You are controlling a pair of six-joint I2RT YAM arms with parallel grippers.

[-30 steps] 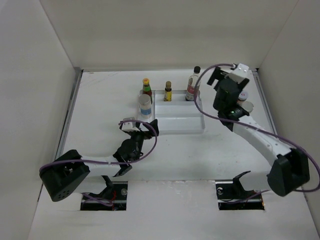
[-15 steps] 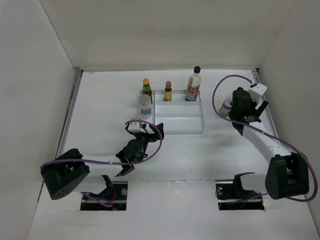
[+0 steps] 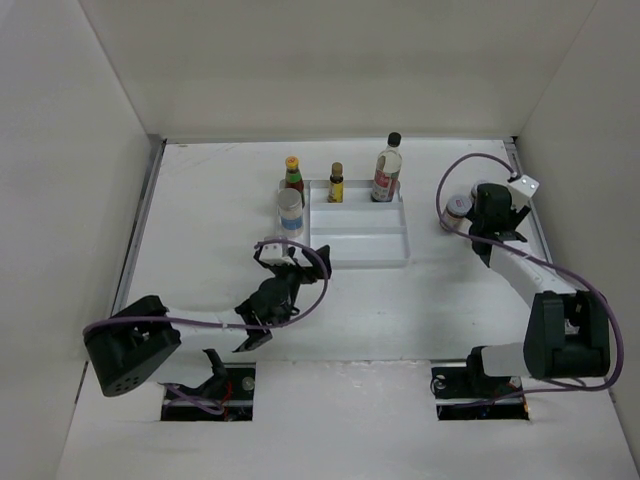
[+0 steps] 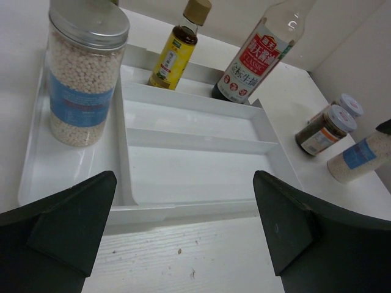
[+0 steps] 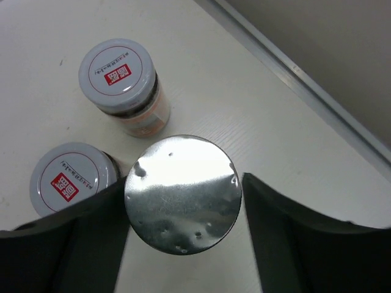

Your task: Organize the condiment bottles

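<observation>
My left claw (image 4: 183, 241) stands wide open and empty, and the divided tray (image 4: 195, 143) is at 12 o'clock from it. In the tray a white shaker (image 4: 82, 79) stands at 10 o'clock. A tiny brown bottle (image 4: 177, 49) and a tall clear bottle (image 4: 259, 55) stand in the far compartment. My right claw (image 5: 183, 204) is around a second shaker (image 5: 182, 194) on the surface (image 5: 244, 91). I cannot tell if the fingers (image 5: 287, 238) press it. Two short jars (image 5: 122, 79) (image 5: 70, 180) stand at 11 and 9 o'clock of it.

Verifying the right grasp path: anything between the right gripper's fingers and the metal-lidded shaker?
Nothing visible. The shaker stands directly between the fingers of the right gripper. One jar sits close outside one finger.
</observation>
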